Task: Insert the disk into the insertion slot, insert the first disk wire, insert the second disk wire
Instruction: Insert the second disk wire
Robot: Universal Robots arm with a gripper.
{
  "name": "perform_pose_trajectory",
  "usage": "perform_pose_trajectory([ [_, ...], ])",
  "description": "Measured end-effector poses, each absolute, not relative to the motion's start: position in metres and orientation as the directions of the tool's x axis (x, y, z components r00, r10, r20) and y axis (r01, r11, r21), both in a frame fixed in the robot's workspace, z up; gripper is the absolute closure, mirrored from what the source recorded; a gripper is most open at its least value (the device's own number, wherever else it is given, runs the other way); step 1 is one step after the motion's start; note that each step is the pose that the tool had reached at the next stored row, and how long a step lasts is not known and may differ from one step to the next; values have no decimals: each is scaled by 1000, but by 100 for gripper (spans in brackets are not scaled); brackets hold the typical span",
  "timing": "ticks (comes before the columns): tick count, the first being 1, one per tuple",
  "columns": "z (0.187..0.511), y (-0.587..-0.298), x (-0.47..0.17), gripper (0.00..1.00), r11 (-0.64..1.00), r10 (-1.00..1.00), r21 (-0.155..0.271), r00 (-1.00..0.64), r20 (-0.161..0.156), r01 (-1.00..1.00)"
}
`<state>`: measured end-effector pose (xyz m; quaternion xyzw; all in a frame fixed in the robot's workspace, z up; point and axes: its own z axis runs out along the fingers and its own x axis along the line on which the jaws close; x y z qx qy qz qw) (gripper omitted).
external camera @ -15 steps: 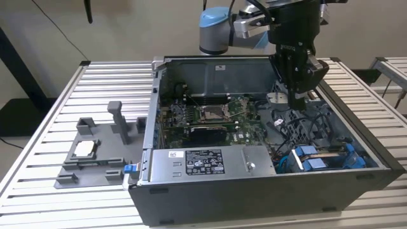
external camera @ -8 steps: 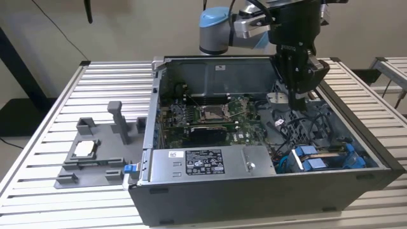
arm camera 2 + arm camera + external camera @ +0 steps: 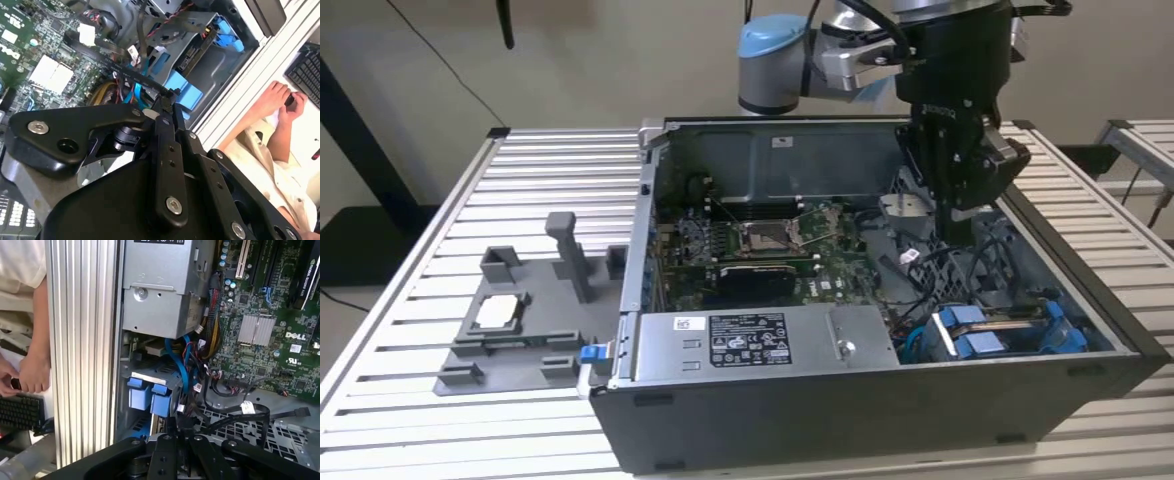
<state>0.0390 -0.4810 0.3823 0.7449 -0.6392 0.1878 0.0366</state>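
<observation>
**Disk seated in its bay, gripper closed on a black wire**

In the exterior view the open computer case (image 3: 881, 400) lies on a slatted metal table (image 3: 547, 170). The disk (image 3: 1003, 335) in its blue carrier sits inside the insertion slot (image 3: 220, 67), at about 4 o'clock from the case's centre. The grey power-supply box (image 3: 761, 340) is just beside it at its 9 o'clock.

The gripper (image 3: 958, 235) reaches down into the case at about 2 o'clock from the centre, past the motherboard (image 3: 774, 240), with the disk at roughly 5 o'clock from it and near but apart.

In the second wrist view the gripper (image 3: 169, 96) has its fingers drawn together on the end of a black wire (image 3: 125, 67) that runs off across the case's inside. The blue carrier tabs of the disk (image 3: 140, 396) show in the first wrist view.

A grey fixture (image 3: 520, 320) stands on the table at 9 o'clock, outside the case. A person's hand (image 3: 280, 100) rests at a keyboard (image 3: 307, 75) beyond the table edge.
</observation>
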Motion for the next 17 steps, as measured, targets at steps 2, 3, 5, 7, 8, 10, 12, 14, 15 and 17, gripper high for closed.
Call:
perform_pose_trajectory([
  [2, 382, -487, 40, 85, -180, -938, -182, 114, 326, -967],
  [3, 382, -490, 41, 85, -180, -938, -180, 114, 326, -967],
  [5, 382, -496, 43, 85, -180, -939, -178, 115, 325, -967],
  [7, 381, -501, 45, 85, -179, -941, -179, 115, 319, -967],
  [8, 380, -503, 45, 85, -178, -943, -180, 115, 314, -967],
  [10, 379, -507, 46, 85, -176, -945, -182, 115, 305, -967],
  [12, 379, -513, 47, 85, -175, -947, -183, 115, 300, -967],
  [14, 378, -516, 48, 85, -172, -953, -187, 115, 280, -967],
  [15, 378, -517, 49, 85, -168, -958, -190, 115, 263, -967],
  [17, 378, -518, 49, 85, -161, -967, -196, 115, 228, -967],
])
